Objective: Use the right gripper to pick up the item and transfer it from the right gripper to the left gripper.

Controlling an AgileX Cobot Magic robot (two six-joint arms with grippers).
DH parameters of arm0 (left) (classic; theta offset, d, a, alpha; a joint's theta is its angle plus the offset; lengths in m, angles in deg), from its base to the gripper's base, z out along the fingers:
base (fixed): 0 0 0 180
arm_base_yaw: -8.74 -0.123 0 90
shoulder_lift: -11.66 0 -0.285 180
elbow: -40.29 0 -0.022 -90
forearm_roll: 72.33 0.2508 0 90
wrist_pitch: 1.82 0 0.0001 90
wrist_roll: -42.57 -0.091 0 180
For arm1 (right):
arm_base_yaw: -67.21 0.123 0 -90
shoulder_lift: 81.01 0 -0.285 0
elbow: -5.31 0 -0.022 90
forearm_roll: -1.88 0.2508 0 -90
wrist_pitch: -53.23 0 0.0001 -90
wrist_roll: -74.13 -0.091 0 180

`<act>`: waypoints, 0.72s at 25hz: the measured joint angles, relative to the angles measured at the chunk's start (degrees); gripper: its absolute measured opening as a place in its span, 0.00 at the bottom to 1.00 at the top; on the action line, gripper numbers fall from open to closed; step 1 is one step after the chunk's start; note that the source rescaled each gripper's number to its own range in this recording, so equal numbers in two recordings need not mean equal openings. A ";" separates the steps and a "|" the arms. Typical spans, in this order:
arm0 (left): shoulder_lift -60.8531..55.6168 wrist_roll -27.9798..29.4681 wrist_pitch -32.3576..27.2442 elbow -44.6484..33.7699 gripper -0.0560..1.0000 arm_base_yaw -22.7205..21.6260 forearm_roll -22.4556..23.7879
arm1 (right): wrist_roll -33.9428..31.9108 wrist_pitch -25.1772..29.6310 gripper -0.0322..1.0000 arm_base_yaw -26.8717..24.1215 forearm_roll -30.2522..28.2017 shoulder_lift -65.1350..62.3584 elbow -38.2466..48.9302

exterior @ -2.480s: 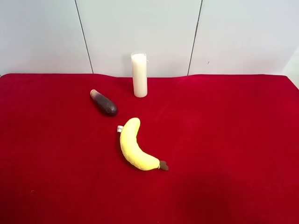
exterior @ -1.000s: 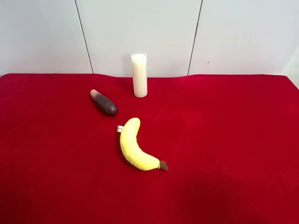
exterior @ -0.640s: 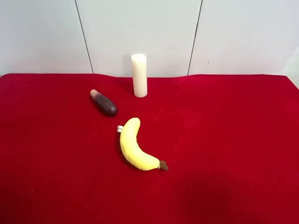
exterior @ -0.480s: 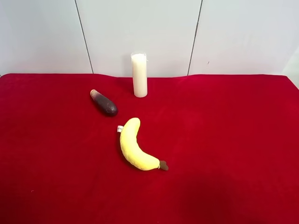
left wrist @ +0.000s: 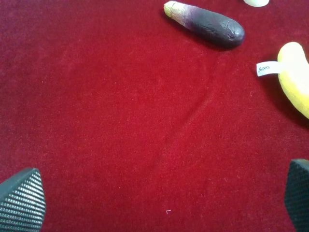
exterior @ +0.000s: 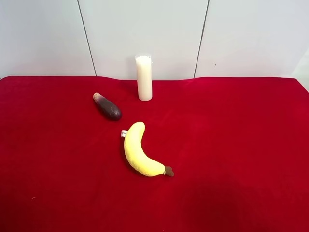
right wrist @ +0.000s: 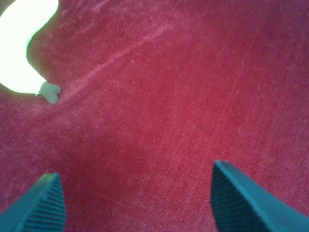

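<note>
The eggplant (exterior: pixel 107 106) lies on its side on the red cloth (exterior: pixel 231 145), toward the far left of the middle, its pale stem end pointing to the far left. Just beyond and to its right a white candle (exterior: pixel 144 77) stands upright near the cloth's far edge. Nearer than both lies a yellow banana (exterior: pixel 139 152), apart from the eggplant, with its dark stem tip at the near right and a small white tag at its far end.

Neither arm appears in the high view; both grippers show only in their own wrist views, and only as fingertips cut off by the picture edge.

The left gripper (left wrist: pixel 164 198) hangs over bare cloth with its jaws spread wide and nothing between them. Its view takes in the whole eggplant (left wrist: pixel 206 24), part of the banana (left wrist: pixel 295 77) with its tag, and a sliver of the candle's base (left wrist: pixel 256 2).

The right gripper (right wrist: pixel 137 203) also hangs over bare cloth, jaws apart and holding nothing. The banana (right wrist: pixel 21 46) there is washed out to a glare, its dark stem tip plainly seen.
</note>
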 joint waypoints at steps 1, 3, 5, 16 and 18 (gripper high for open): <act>0.00 0.00 0.00 0.00 1.00 0.00 0.00 | 0.00 0.00 0.35 0.00 0.00 0.00 0.00; 0.00 0.00 0.00 0.00 1.00 0.00 0.00 | 0.00 0.00 0.35 0.00 0.00 0.00 0.00; 0.00 0.00 0.00 0.00 1.00 0.00 0.00 | 0.00 0.00 0.35 0.00 0.00 0.00 0.00; 0.00 0.00 -0.17 0.00 1.00 0.00 0.00 | 0.00 0.00 0.35 0.00 0.00 0.00 0.00; 0.00 0.00 -0.17 0.00 1.00 0.00 0.00 | 0.00 0.00 0.35 0.00 0.00 0.00 0.00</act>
